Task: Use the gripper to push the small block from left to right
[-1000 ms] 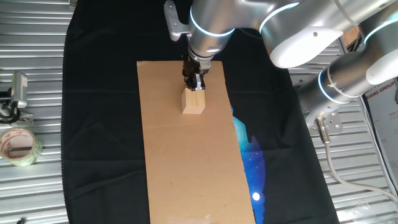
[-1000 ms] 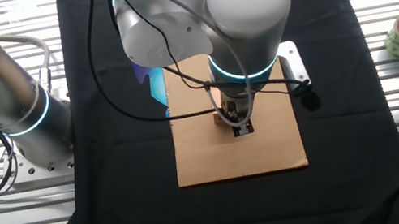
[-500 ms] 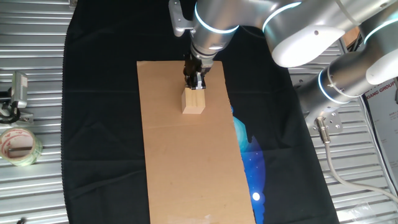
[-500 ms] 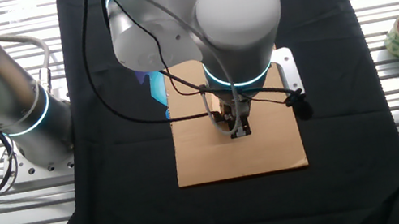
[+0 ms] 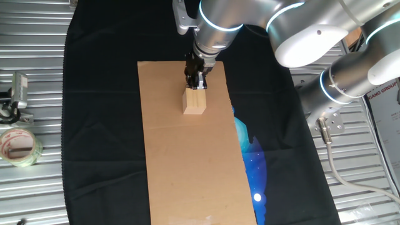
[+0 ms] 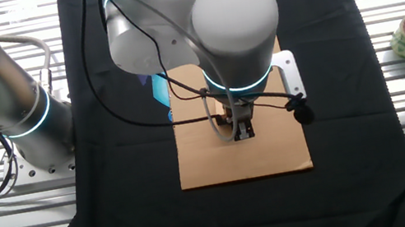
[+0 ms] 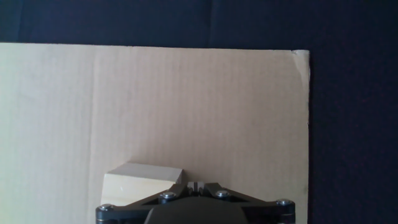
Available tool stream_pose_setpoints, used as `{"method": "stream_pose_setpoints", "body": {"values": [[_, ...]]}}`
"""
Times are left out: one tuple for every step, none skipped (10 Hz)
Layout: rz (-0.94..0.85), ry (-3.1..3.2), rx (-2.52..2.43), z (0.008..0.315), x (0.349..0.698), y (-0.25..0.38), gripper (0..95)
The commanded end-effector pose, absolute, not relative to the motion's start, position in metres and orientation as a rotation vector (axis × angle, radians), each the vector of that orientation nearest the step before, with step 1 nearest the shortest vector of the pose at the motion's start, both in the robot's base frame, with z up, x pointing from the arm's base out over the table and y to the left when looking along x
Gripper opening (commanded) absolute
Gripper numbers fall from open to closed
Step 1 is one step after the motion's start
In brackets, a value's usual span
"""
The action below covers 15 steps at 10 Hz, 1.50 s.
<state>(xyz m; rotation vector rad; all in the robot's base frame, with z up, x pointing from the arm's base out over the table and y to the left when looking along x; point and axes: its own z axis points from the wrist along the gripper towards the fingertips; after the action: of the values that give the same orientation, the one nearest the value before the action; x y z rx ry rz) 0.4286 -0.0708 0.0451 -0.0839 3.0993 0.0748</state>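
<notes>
The small block [image 5: 194, 102], a pale tan wooden cube, stands on the brown cardboard sheet [image 5: 187, 162] towards its far end. My gripper [image 5: 196, 80] is shut and empty, pointing down, with its tips right behind the block's far upper edge, touching it or nearly so. In the hand view the block [image 7: 140, 180] lies at the lower left, just beside the closed fingers of the gripper [image 7: 196, 185]. In the other fixed view the gripper [image 6: 242, 129] hangs over the cardboard [image 6: 277, 155], and the arm hides the block.
The cardboard lies on a black cloth [image 5: 100, 125] with a blue patch [image 5: 253, 150]. The base of the same silver arm [image 5: 353, 78] stands at the right. A tape roll [image 5: 17, 145] and a metal clamp [image 5: 15, 94] lie on the slatted table at the left.
The arm's wrist has shifted a little, but the gripper tips have hardly moved. The block stands where it was.
</notes>
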Motion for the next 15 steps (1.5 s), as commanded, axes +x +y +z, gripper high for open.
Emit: {"method": "stream_pose_setpoints", "body": {"values": [[0.066,3.100,-0.076,0.0446,0.4286,-0.0711,0.0],[0.065,3.103,-0.071,0.0446,0.4286,-0.0711,0.0],[0.064,3.102,-0.068,0.0446,0.4281,-0.0709,0.0],[0.064,3.102,-0.062,0.0444,0.4259,-0.0703,0.0],[0.065,3.101,-0.060,0.0435,0.4233,-0.0697,0.0],[0.065,3.104,-0.056,0.0431,0.4218,-0.0693,0.0],[0.065,3.104,-0.056,0.0431,0.4212,-0.0693,0.0],[0.065,3.105,-0.056,0.0430,0.4204,-0.0693,0.0],[0.066,3.105,-0.053,0.0430,0.4202,-0.0692,0.0],[0.066,3.105,-0.050,0.0430,0.4202,-0.0692,0.0],[0.065,3.105,-0.050,0.0430,0.4202,-0.0692,0.0],[0.065,3.104,-0.049,0.0429,0.4202,-0.0692,0.0],[0.066,3.104,-0.049,0.0429,0.4203,-0.0691,0.0],[0.064,3.104,-0.049,0.0428,0.4203,-0.0690,0.0],[0.064,3.105,-0.049,0.0427,0.4205,-0.0688,0.0]]}}
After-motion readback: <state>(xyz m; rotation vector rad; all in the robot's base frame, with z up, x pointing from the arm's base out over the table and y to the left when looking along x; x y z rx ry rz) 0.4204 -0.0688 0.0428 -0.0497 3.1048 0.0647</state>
